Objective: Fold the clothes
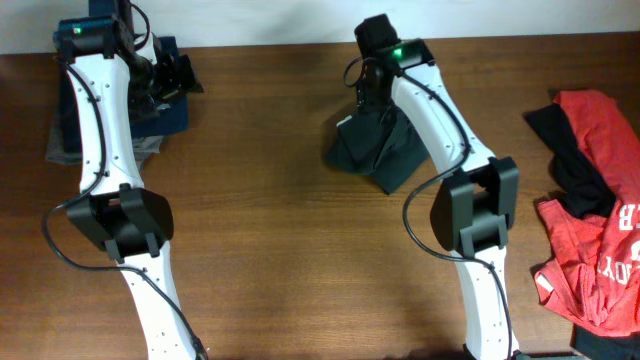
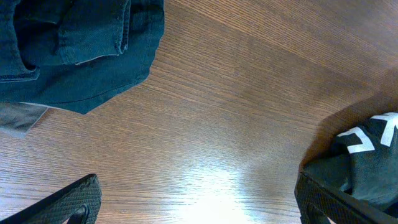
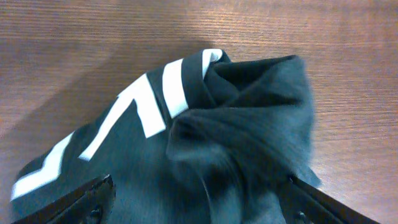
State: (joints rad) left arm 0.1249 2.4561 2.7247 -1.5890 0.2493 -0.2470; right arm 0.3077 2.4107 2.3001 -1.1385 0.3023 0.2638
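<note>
Clothes, three lots, on a brown wooden table (image 1: 270, 230).

1. Charcoal T-shirt (image 1: 370, 155): a crumpled heap just off the table's middle toward 1 o'clock in the overhead view. White block letters (image 3: 155, 102) show on its upper folds.
2. Red T-shirt (image 1: 600, 250): spread loosely at the table's 3 to 4 o'clock edge, white letters partly showing. A black garment (image 1: 565, 155) lies across its upper part, touching it.
3. Dark blue garment (image 2: 74, 43): folded, at the 10 o'clock corner, with a strip of grey fabric (image 2: 18, 118) showing beneath it.

Right gripper (image 3: 199, 205): directly above the charcoal T-shirt, jaws wide apart, one to each side of the bunched cloth. No pinch on the cloth can be seen.

Left gripper (image 2: 199, 205): over bare wood beside the dark blue garment, jaws spread fully, nothing between them. An edge of the charcoal T-shirt shows at 4 o'clock in the left wrist view.
</note>
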